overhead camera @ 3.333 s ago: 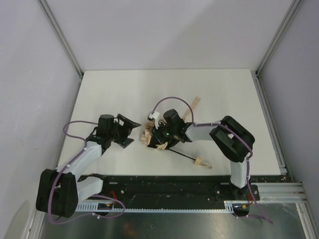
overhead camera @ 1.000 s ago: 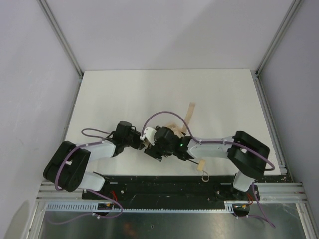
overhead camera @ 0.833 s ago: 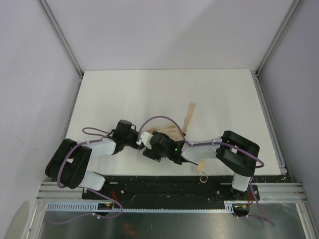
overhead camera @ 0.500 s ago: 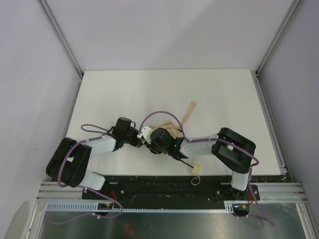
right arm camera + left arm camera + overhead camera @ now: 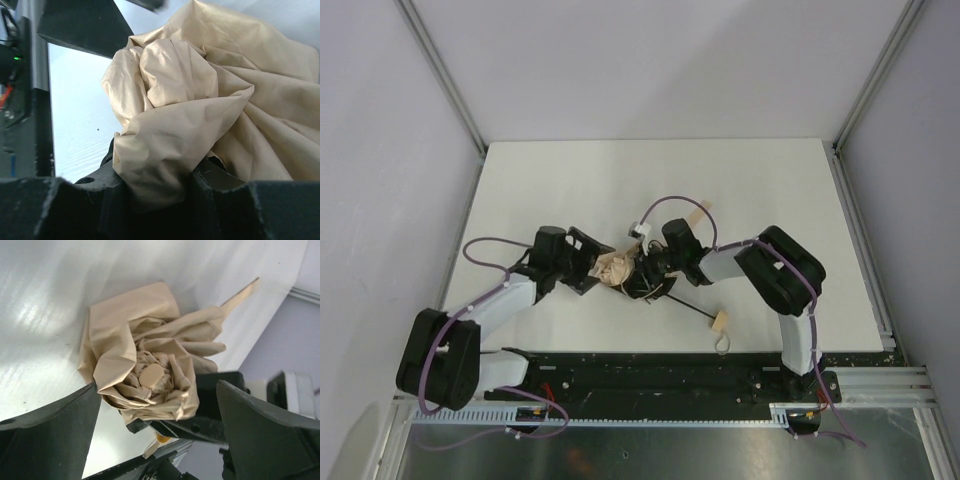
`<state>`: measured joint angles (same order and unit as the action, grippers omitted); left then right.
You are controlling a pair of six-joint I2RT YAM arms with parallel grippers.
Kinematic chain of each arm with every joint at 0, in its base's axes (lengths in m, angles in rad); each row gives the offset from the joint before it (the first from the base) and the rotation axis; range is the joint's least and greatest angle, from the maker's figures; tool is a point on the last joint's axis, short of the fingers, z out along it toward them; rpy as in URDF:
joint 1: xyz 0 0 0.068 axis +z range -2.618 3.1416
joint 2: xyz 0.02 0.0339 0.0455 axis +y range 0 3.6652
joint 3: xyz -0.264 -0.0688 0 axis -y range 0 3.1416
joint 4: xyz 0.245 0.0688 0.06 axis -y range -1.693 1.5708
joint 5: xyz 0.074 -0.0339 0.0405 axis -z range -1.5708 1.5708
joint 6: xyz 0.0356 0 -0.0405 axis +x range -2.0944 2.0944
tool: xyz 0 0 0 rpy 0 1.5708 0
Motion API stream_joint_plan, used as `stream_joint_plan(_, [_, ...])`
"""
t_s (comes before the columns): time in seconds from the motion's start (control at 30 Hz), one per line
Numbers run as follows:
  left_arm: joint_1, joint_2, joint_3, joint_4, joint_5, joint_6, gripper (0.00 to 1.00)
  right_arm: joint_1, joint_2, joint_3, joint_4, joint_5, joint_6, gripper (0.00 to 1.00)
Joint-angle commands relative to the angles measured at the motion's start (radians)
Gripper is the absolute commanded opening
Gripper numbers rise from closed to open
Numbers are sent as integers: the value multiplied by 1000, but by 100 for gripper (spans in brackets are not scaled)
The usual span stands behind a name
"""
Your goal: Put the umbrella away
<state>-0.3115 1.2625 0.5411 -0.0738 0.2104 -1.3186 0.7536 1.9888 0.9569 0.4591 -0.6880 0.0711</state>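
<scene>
The compact folding umbrella [image 5: 617,268], with crumpled beige fabric canopy, thin black shaft and small pale wooden handle, was seen lying on the flat white table top [image 5: 570,180], near its front edge and between the two arms. The bunched canopy was grasped by the right gripper [image 5: 642,277], whose black fingers [image 5: 60,210] were clenched on a fold of the fabric. The shaft was pointed toward the front right, and the handle was rested on the table. The left gripper [image 5: 597,264] was released, its two black fingers [image 5: 50,435] spread wide on either side of the canopy's end and not pressed onto it. A tan strap [image 5: 698,213] was stretched flat on the table behind the right wrist.
</scene>
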Motion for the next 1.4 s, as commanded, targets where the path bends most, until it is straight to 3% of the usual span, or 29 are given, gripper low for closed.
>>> stream_joint_plan(0.0, [9,-72,6,-5,37,49,99,-37,150,-44,-200,-178,128,0])
stream_joint_plan(0.43, [-72,-17,-47,-5,77,-88,99,-68,249,82,-258,-215,219,0])
stream_joint_plan(0.67, [-104,174,70,1,17,-20,99,-65,224,103,-223,-336,179,0])
stream_joint_plan(0.8, [-133,283,73,52,-24,-13,92,-44,207,146,-291,-428,83,0])
stream_joint_plan(0.93, [-155,324,18,207,-51,-8,71,-12,213,225,-471,-475,-45,0])
stream_joint_plan(1.07, [-175,325,-13,270,-73,8,36,-5,219,274,-524,-508,-67,0])
stream_joint_plan(1.13, [-177,316,-26,282,-73,13,18,-10,213,296,-547,-488,-68,0])
stream_joint_plan(1.2, [-178,300,-36,287,-68,10,9,-17,188,310,-578,-388,-65,2])
stream_joint_plan(1.23, [-178,288,-44,287,-65,-1,5,-21,166,313,-603,-318,-65,8])
stream_joint_plan(1.3, [-177,259,-72,287,-62,-43,1,-25,109,314,-660,-140,-62,35])
stream_joint_plan(1.37, [-173,223,-95,276,-61,-88,0,-16,42,311,-709,40,-54,54])
